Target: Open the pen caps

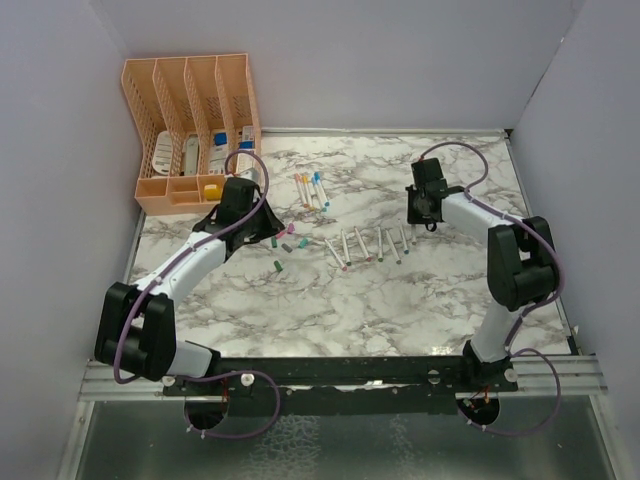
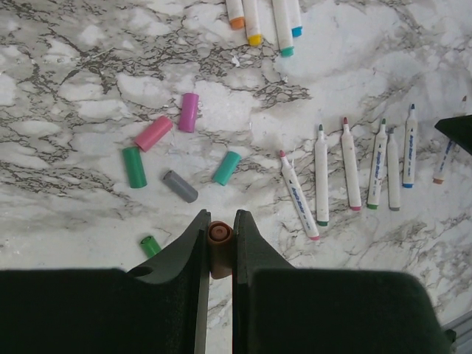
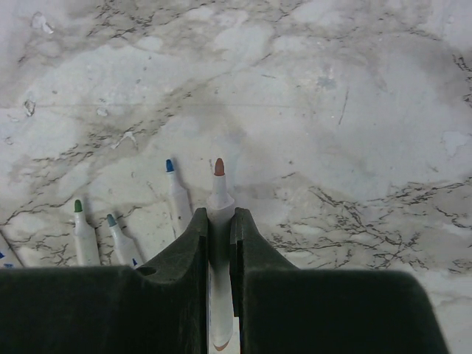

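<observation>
A desk [image 1: 420, 310] patterned like white marble with grey veins fills the floor of a booth, closed in by plain pale walls [image 1: 350, 60] on three sides. The left fingers [image 2: 190, 254] are clenched on a brown cap [image 2: 220, 237], which sticks out between their tips. Just ahead of them on the desk lie the loose caps [image 2: 180, 186]. Grey and teal are nearest, green and pink lie ahead to the left, and purple is farther on. One small green cap lies just left of the fingertips. Ahead to the right is a row of uncapped pens [image 2: 348, 173], and farther ahead a cluster of capped pens [image 2: 267, 22]. The right fingers [image 3: 193, 247] are clamped on a white pen [image 3: 219, 199], its bare brown tip pointing forward; more uncapped pens lie to their left. A peach file organiser [image 1: 190, 120] stands in the far left corner, beyond the left fingers.
</observation>
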